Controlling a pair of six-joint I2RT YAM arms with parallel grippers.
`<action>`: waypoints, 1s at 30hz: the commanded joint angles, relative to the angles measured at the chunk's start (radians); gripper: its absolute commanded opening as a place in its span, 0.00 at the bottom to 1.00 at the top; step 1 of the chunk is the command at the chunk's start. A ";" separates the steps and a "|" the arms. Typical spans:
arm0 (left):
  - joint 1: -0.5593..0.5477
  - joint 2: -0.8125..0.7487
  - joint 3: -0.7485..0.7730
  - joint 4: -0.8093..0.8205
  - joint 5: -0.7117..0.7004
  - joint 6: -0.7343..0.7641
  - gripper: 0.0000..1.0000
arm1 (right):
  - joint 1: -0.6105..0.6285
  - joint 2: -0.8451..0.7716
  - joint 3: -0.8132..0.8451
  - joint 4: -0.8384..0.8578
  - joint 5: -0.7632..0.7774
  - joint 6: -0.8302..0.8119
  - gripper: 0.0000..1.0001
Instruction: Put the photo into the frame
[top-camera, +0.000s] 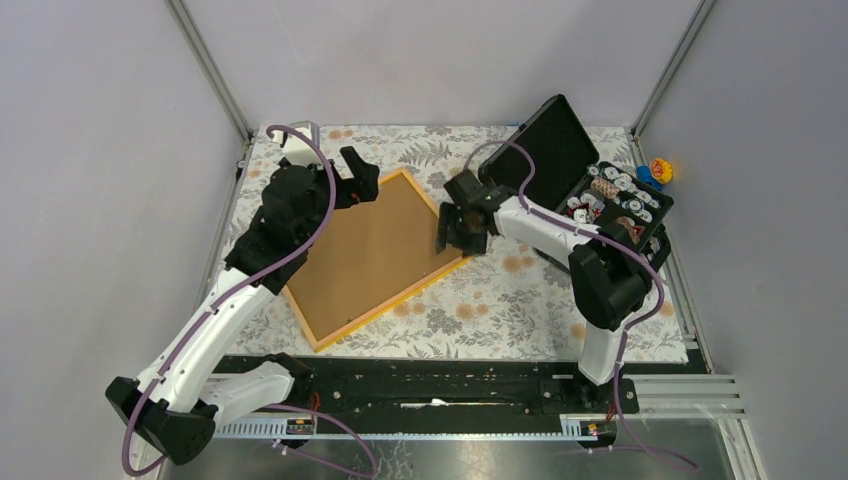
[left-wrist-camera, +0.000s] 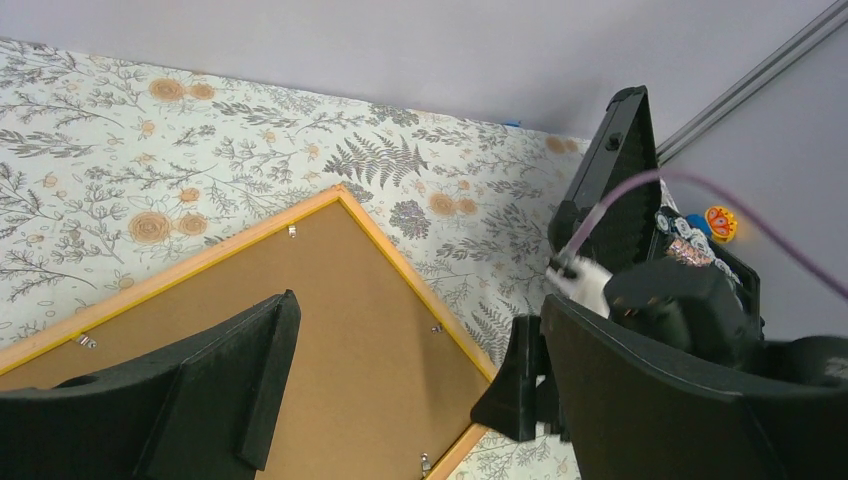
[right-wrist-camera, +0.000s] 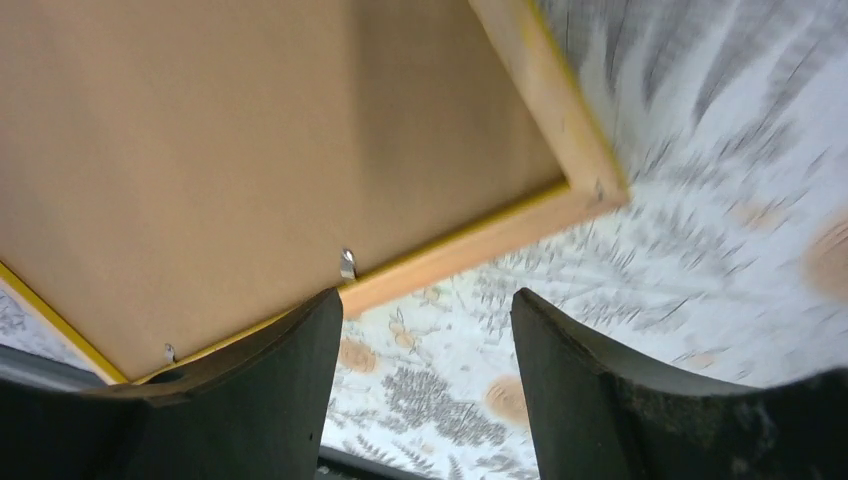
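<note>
The orange-yellow frame (top-camera: 392, 304) lies face down and askew on the floral cloth, with a brown backing board (top-camera: 375, 250) filling it. The photo is out of view. My left gripper (top-camera: 362, 178) hovers open over the frame's far corner; the left wrist view shows the frame edge (left-wrist-camera: 400, 255) and board (left-wrist-camera: 340, 330) below the left gripper (left-wrist-camera: 415, 305). My right gripper (top-camera: 455, 235) is open at the frame's right corner. In the right wrist view the right gripper (right-wrist-camera: 425, 310) holds nothing, and the frame (right-wrist-camera: 480, 240) and a small metal clip (right-wrist-camera: 347, 264) sit just ahead of the left finger.
An open black case (top-camera: 600, 190) with small round parts stands at the back right, behind the right arm. A small colourful toy (top-camera: 658, 170) sits at the far right edge. Metal posts and grey walls enclose the table.
</note>
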 joint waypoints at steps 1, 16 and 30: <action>-0.004 -0.017 0.017 0.041 0.014 -0.008 0.99 | 0.029 -0.053 -0.146 0.096 -0.119 0.377 0.70; -0.006 -0.028 0.015 0.042 -0.020 0.007 0.99 | 0.054 0.106 -0.157 0.036 -0.028 0.692 0.66; -0.010 -0.041 0.015 0.045 -0.018 0.009 0.99 | 0.056 0.225 -0.017 -0.006 0.123 0.550 0.30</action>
